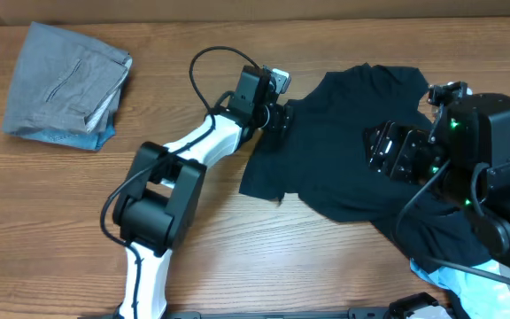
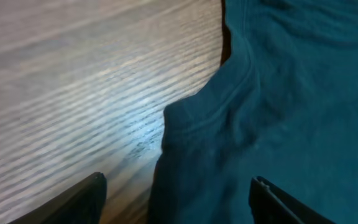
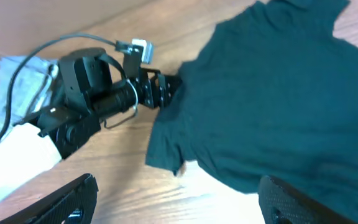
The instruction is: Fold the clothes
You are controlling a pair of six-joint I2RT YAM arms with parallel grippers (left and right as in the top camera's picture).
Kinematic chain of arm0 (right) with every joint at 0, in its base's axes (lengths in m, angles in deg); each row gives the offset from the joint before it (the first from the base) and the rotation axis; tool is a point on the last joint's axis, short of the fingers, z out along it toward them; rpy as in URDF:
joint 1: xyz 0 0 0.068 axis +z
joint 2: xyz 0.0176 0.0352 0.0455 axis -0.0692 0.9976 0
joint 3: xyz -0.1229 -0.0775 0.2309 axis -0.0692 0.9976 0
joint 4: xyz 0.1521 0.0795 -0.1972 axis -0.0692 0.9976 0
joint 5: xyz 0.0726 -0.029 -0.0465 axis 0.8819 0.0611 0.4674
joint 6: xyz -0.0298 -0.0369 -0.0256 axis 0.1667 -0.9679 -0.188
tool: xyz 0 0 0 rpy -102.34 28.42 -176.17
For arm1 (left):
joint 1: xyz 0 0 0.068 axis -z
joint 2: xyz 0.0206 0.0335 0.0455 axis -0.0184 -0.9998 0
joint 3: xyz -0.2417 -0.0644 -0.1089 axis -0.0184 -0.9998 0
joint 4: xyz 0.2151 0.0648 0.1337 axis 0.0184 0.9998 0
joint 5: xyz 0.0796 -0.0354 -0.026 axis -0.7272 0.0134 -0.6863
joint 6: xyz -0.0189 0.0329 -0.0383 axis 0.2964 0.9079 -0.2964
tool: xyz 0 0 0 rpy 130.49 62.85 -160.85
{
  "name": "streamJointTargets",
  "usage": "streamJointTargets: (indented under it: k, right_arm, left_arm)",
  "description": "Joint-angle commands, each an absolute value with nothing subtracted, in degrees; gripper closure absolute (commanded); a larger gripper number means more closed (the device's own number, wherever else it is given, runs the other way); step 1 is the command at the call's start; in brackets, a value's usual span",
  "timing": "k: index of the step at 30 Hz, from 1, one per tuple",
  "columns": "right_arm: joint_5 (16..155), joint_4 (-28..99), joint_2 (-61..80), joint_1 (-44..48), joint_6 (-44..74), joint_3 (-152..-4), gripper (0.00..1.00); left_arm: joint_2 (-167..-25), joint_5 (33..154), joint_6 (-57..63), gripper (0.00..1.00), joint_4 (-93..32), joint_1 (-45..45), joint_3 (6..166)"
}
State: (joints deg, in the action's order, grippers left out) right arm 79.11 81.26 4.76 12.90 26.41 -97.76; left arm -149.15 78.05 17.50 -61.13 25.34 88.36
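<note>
A black T-shirt [image 1: 343, 159] lies spread and rumpled on the wooden table, right of the middle; it looks dark teal in the left wrist view [image 2: 278, 106] and the right wrist view [image 3: 272, 93]. My left gripper [image 1: 282, 120] is open at the shirt's left edge by the sleeve; its fingers [image 2: 176, 196] straddle that edge. My right gripper [image 1: 381, 149] is open and raised above the shirt's middle; its fingers [image 3: 179, 199] frame the table and the shirt's lower edge. A folded grey garment [image 1: 65, 80] lies on a light blue one [image 1: 87, 138] at the far left.
Light blue cloth [image 1: 467, 283] shows at the bottom right under the right arm. The left arm [image 1: 175, 168] stretches diagonally across the table's middle, with a black cable looping above it. The table's far edge runs along the top.
</note>
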Motion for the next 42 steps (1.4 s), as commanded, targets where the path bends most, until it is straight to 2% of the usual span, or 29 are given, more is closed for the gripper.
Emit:
streamJointTargets:
  k: [1, 3, 6, 7, 8, 12, 18, 21, 22, 24, 26, 28, 31, 38, 41, 42]
  right_arm:
    - [77.1, 82.35, 4.8, 12.61, 26.68, -98.55, 0.14]
    - [76.88, 82.7, 4.8, 12.61, 26.7, -98.46, 0.15]
    - [76.23, 83.14, 4.8, 12.61, 26.7, -98.44, 0.15]
    - [76.2, 83.16, 4.8, 12.61, 26.68, -98.44, 0.15]
    - [76.01, 83.21, 4.8, 12.61, 26.68, -98.44, 0.15]
    - [74.3, 83.6, 4.8, 12.61, 26.68, -98.44, 0.15]
    - [74.32, 83.62, 4.8, 12.61, 26.68, -98.44, 0.15]
    - [74.32, 83.6, 4.8, 12.61, 26.7, -98.44, 0.14]
    - [74.3, 83.58, 4.8, 12.61, 26.7, -98.44, 0.14]
    - [74.11, 83.18, 5.02, 12.61, 26.81, -98.44, 0.14]
    - [71.59, 83.14, 5.81, 12.61, 29.72, -98.39, 0.11]
    - [69.32, 83.14, 7.43, 11.98, 31.25, -98.39, 0.08]
    - [69.21, 83.36, 11.1, 9.4, 31.22, -98.39, 0.12]
    - [75.2, 84.36, 26.59, -0.74, 28.93, -98.39, 0.12]
    - [80.14, 82.16, 35.21, -4.98, 24.88, -98.39, 0.12]
    - [81.12, 81.3, 38.33, -6.36, 24.47, -98.39, 0.12]
  left_arm:
    - [-152.71, 79.98, 15.91, 0.25, -62.38, 26.93, 88.73]
    - [-153.54, 79.96, 15.91, 0.28, -62.14, 27.3, 88.73]
    - [-154.0, 79.98, 15.91, 0.52, -61.22, 27.43, 88.73]
    - [-154.0, 79.76, 15.91, 0.85, -60.72, 27.43, 88.73]
    - [-153.98, 79.54, 15.56, 0.96, -60.32, 27.3, 88.75]
    - [-151.4, 74.12, 13.07, 0.96, -53.18, 23.09, 90.61]
    - [-142.02, 61.97, 12.08, 0.96, -41.33, 9.69, 91.48]
    - [-138.26, 63.89, 12.65, 0.95, -38.62, 4.16, 91.48]
    - [-137.56, 65.55, 13.24, 0.91, -38.18, 3.26, 91.48]
    - [-135.73, 70.1, 15.14, 0.68, -36.78, 1.49, 91.48]
    - [-134.02, 70.45, 16.65, 0.55, -35.01, 1.25, 91.48]
    - [-131.92, 70.4, 18.9, 0.48, -33.02, 1.27, 91.48]
    - [-127.36, 70.49, 19.84, 0.46, -28.83, 1.27, 91.48]
    - [-113.61, 70.54, 19.97, 0.44, -16.85, 2.5, 91.48]
    - [-108.19, 70.49, 19.99, 0.34, -11.98, 4.59, 91.48]
    - [-107.18, 70.49, 19.97, 0.33, -10.71, 5.47, 91.48]
